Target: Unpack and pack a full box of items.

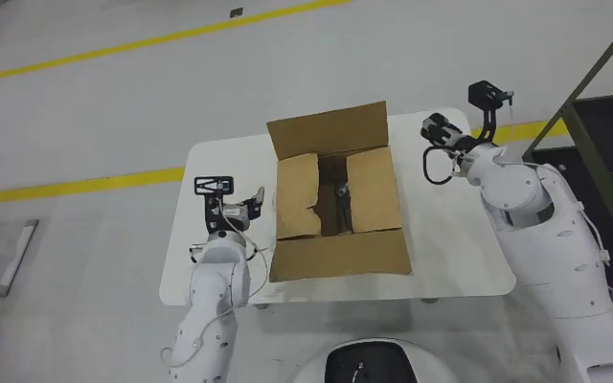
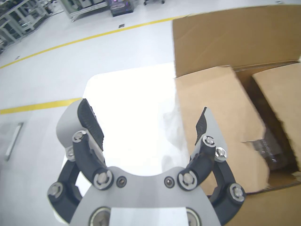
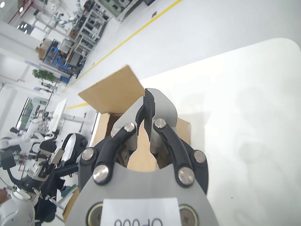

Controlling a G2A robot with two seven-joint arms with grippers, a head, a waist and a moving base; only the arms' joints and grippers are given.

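A brown cardboard box stands in the middle of the white table. Its far and near flaps are folded out; the two side flaps lie partly over the opening. Dark items show in the gap between them, also in the left wrist view as dark wrapped items. My left gripper is open and empty, just left of the box. My right gripper is shut with nothing in it, over the table's far right corner, right of the box.
The table's bare left part and right part lie on either side of the box. A dark frame stands off the table's right side. Yellow floor lines run behind the table.
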